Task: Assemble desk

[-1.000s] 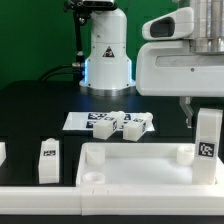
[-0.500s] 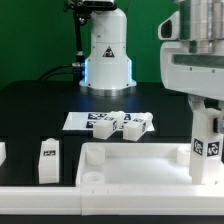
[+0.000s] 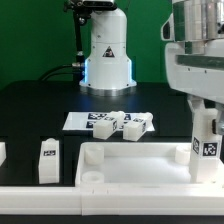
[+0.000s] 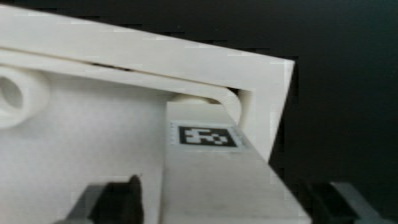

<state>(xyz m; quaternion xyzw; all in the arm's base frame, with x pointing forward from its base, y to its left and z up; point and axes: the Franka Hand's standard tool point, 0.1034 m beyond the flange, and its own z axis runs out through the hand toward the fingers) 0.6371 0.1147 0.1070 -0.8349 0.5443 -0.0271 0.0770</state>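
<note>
My gripper (image 3: 204, 118) is opening around a white leg (image 3: 208, 150) with a square tag. The leg is upright at the corner socket of the desk slab (image 3: 130, 160) on the exterior view's right. In the wrist view the leg (image 4: 210, 138) sits between my fingers (image 4: 118, 200), against the slab's corner (image 4: 107, 70). One leg (image 3: 48, 158) lies flat left of the slab. Two legs (image 3: 128, 125) lie behind it. Another leg (image 3: 2, 152) shows at the left edge.
The marker board (image 3: 80, 121) lies under the two legs behind the slab. The robot base (image 3: 107, 55) stands at the back centre. A long white rail (image 3: 100, 200) runs along the front. The table is black.
My gripper has turned with the leg at the slab's right corner. In the last half second it hardly moved.
</note>
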